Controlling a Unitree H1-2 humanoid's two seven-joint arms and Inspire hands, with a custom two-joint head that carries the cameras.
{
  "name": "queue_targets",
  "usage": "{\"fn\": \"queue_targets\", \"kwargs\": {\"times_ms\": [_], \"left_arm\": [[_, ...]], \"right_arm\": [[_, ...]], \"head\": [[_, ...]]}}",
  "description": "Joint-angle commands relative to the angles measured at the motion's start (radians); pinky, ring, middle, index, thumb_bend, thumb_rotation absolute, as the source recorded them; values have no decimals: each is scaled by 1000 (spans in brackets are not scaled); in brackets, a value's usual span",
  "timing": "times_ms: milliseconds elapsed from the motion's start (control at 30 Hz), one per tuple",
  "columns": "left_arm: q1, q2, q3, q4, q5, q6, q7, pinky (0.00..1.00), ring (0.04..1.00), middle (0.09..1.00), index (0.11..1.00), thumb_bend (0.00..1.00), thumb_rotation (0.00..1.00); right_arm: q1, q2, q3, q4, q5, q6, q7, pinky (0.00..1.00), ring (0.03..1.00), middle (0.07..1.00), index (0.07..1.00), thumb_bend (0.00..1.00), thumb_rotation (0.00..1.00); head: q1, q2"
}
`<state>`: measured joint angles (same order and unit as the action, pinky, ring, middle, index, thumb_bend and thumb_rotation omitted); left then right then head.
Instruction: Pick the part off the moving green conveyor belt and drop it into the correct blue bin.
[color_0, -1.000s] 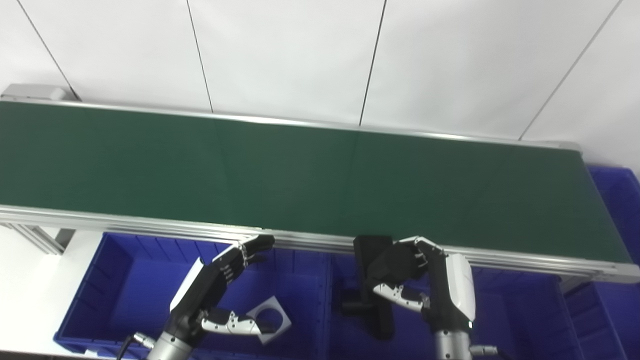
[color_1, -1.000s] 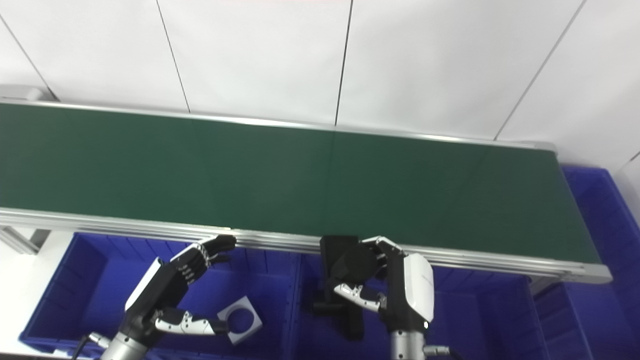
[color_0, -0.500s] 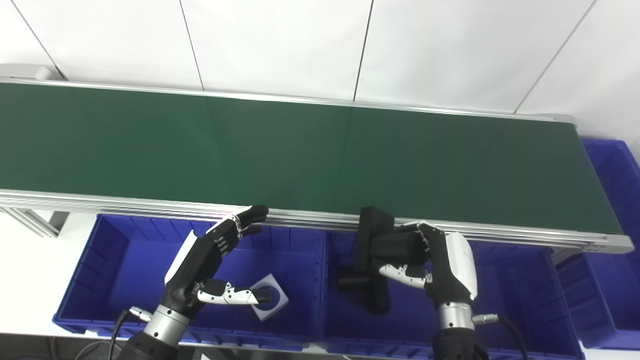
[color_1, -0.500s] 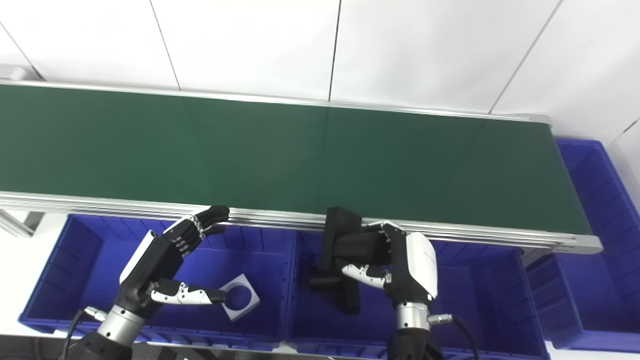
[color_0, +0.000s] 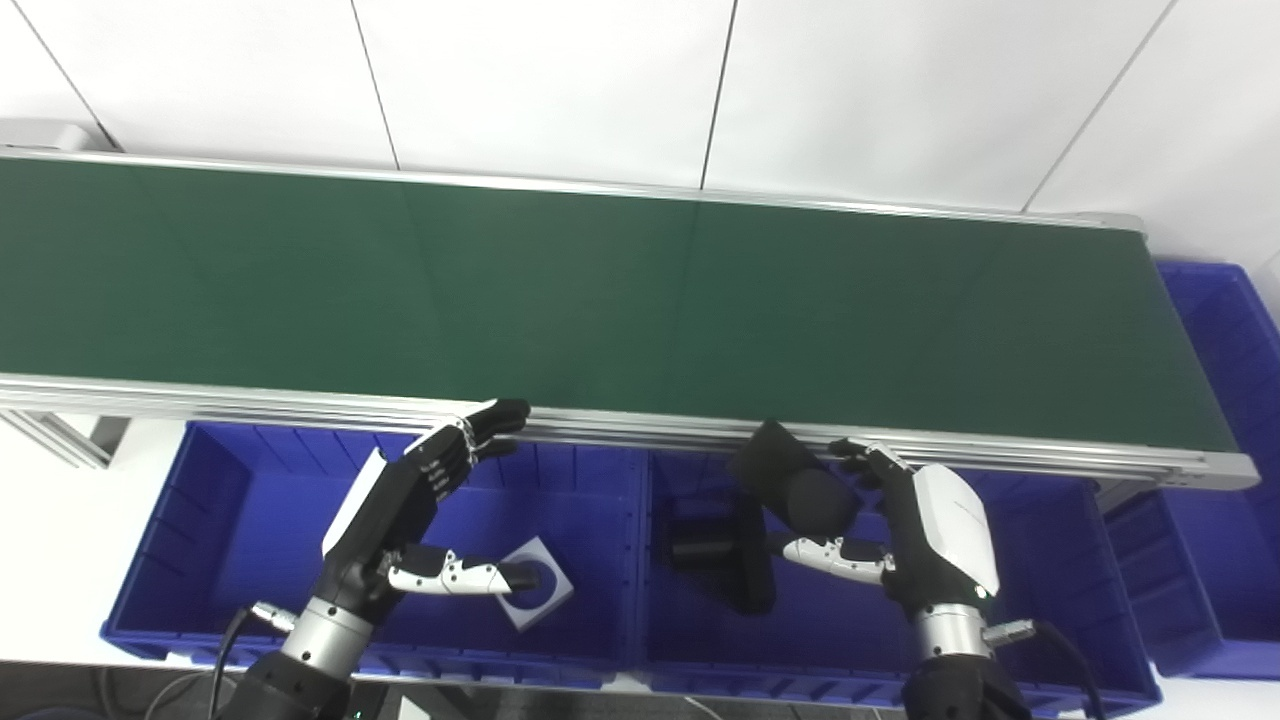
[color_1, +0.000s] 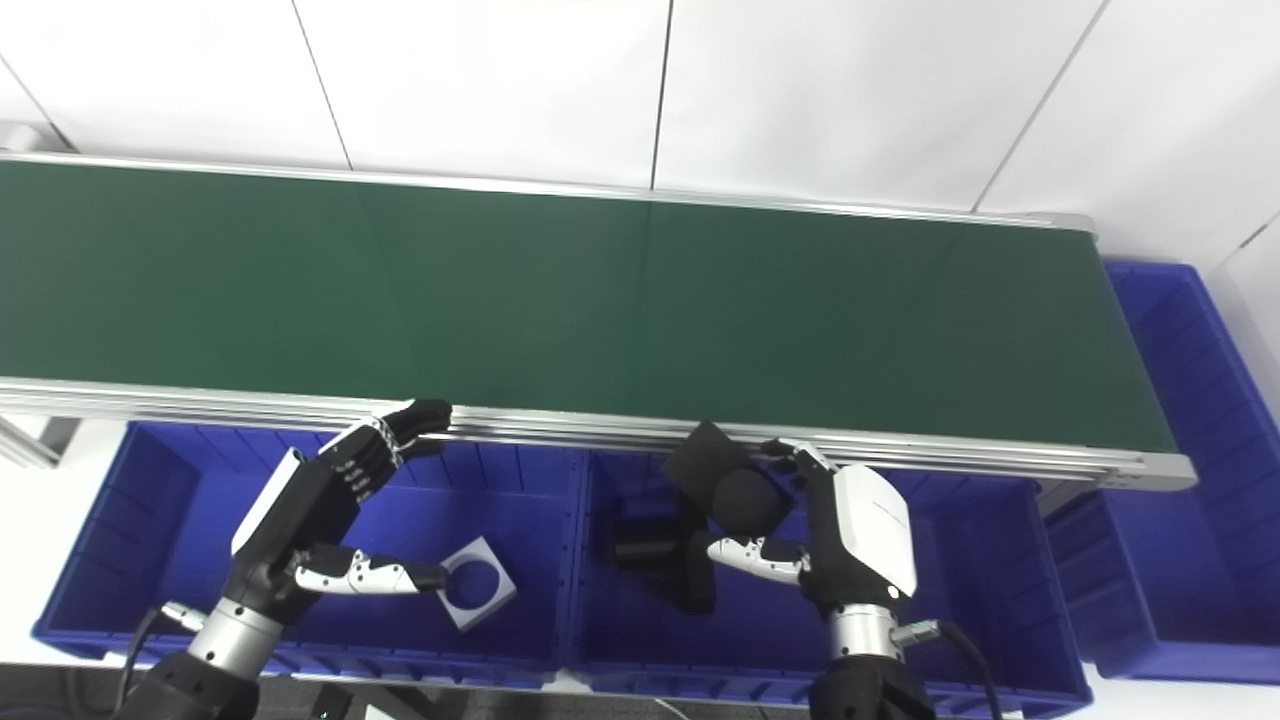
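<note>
Left eye view: right hand (color_0: 905, 530) releases black part (color_0: 795, 485) above middle blue bin (color_0: 860, 660); left hand (color_0: 400, 520) spread.

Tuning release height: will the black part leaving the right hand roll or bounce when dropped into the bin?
The black part leaving the right hand has a rounded end, so it may roll briefly. It looks rigid, so probably a small bounce. The blue bin has walls, and another black part below should stop it.

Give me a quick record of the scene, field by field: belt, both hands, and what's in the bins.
belt: green, nothing on it
left hand: open, over left bin
left bin contents: grey square plate with round hole
right hand: releasing black part over middle bin
middle bin contents: another black part
</note>
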<state>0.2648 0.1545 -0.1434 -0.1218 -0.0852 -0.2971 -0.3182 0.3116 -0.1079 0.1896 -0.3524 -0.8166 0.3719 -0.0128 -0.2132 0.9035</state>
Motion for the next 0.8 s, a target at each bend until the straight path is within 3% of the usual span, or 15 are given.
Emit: {"fn": "queue_targets", "kwargs": {"times_ms": [0,133,367,533,633,767], "left_arm": [[-7,4,5,-27,-16,-8,8,818,858,852,808,834,83],[-6,7,2,-26,-18,-12,3,821,864,859,815,826,76],[-5,5,2,-31,-9,-13,8,820,860,855,810,827,67],[-4,2,0,-28,-12,-9,8,814,856,853,809,835,76],[0,-2,-3,-27,-13,-5,8,818,859,853,810,836,80],[5,-7,-7,-25,-1,-6,12,818,859,856,817,840,91]], "right_arm": [[5,12,-5,-51,-4,14,8,742,833,855,827,909,363],[24,21,-10,-79,8,11,12,806,893,911,869,930,433],[49,26,-13,-121,65,-29,20,791,915,958,911,956,484],[47,3,-10,-92,188,-152,-2,806,920,951,902,961,488],[41,-12,-17,-62,312,-220,23,813,927,955,916,978,526],[34,-42,-19,-16,473,-318,64,862,947,976,950,985,497]], "head": [[1,0],[0,2],[-4,6],[7,4],[38,-7],[89,-21]]}}
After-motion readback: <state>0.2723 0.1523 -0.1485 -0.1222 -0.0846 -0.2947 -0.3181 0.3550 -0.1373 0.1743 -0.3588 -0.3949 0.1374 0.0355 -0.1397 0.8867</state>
